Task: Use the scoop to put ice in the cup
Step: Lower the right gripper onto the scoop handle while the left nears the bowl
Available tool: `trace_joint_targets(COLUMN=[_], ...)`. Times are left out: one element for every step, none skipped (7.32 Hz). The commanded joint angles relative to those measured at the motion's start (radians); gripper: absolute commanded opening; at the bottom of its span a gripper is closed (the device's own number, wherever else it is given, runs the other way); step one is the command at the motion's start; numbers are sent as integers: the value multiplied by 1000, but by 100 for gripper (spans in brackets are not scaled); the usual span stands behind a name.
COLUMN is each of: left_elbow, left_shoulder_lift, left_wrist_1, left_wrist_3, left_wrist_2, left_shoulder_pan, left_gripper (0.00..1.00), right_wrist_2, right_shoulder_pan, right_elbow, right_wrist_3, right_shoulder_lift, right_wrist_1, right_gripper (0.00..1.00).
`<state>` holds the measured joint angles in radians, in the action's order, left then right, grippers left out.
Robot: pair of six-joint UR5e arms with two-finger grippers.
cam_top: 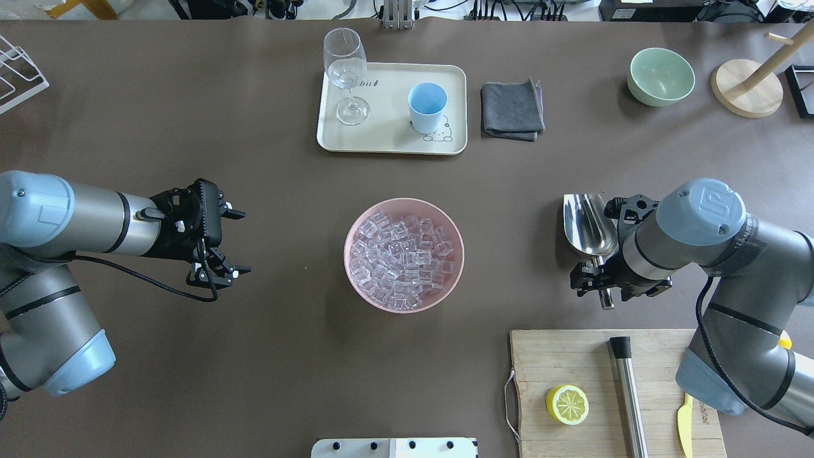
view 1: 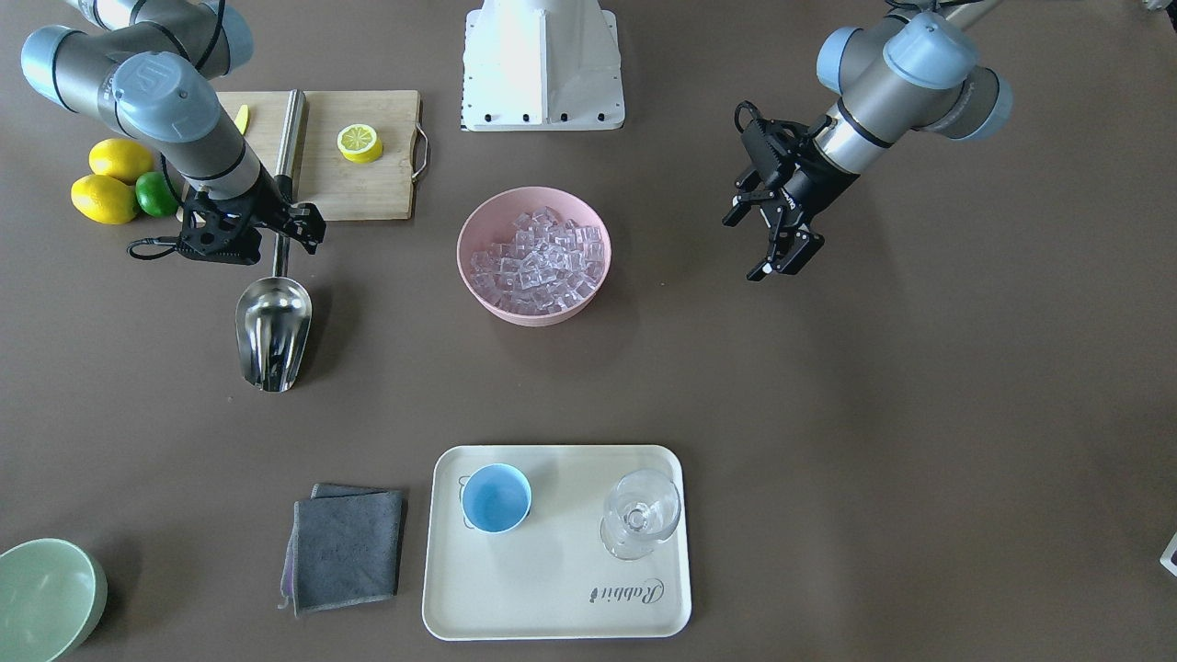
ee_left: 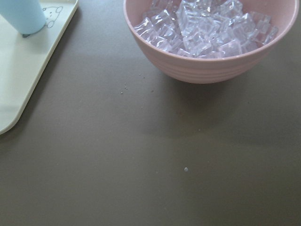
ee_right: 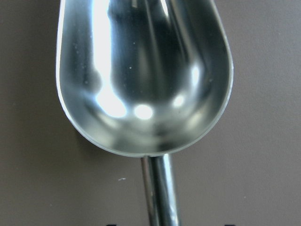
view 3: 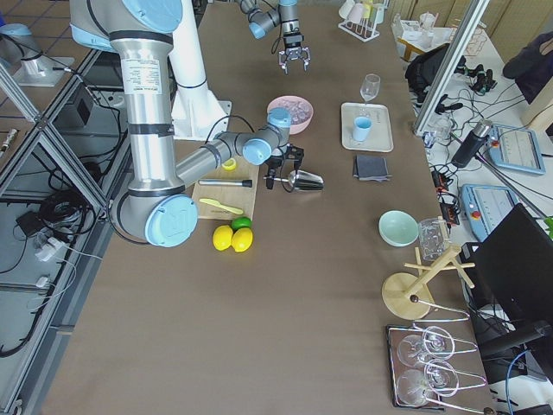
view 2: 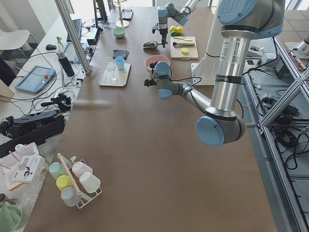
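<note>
The steel scoop [view 1: 273, 336] lies on the table with its trough empty, and it fills the right wrist view [ee_right: 141, 75]. My right gripper [view 1: 267, 230] is open, with its fingers on either side of the scoop's thin handle [cam_top: 603, 289]. The ice [cam_top: 400, 257] fills a pink bowl [view 1: 478, 285] at the table's middle. The light-blue cup [view 1: 497, 497] stands empty on a cream tray [view 1: 552, 588]. My left gripper [cam_top: 241, 243] is open and empty, hovering beside the bowl. The left wrist view shows the ice [ee_left: 207, 23] and the cup [ee_left: 23, 16].
A wine glass [view 1: 641, 515] stands on the tray beside the cup. A folded grey cloth [view 1: 348, 549] and a pale-green bowl [view 1: 41, 598] lie past the tray. A cutting board [cam_top: 572, 356] with a half lemon [cam_top: 567, 404] and a steel cylinder [cam_top: 626, 381] sits behind the scoop.
</note>
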<state>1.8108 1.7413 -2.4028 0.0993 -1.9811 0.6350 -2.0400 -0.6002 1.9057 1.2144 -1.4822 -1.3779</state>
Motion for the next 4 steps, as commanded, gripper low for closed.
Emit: trace_joint_targets(left_elbow=[-53,-94,-111,-146], left_shoulder_lift=[27,59,73,93], left_wrist_1=[-111,-134,-134,-134], left_wrist_3=[6,5,5,5], left_wrist_2=[-7,-10,-11,-37], left_shoulder_pan=[-27,-23,-24,-21], left_gripper=[98,98,98,98], right_wrist_2=[1,1,-2,-8], right_shoulder_pan=[8,10,11,10], right_elbow=[-2,-2,1,9], right_wrist_3=[-6,-6,-7,-12], right_shoulder_lift=[0,-1,-1,-7], right_wrist_1=[3,3,5,5], right_gripper=[65,48,27,0])
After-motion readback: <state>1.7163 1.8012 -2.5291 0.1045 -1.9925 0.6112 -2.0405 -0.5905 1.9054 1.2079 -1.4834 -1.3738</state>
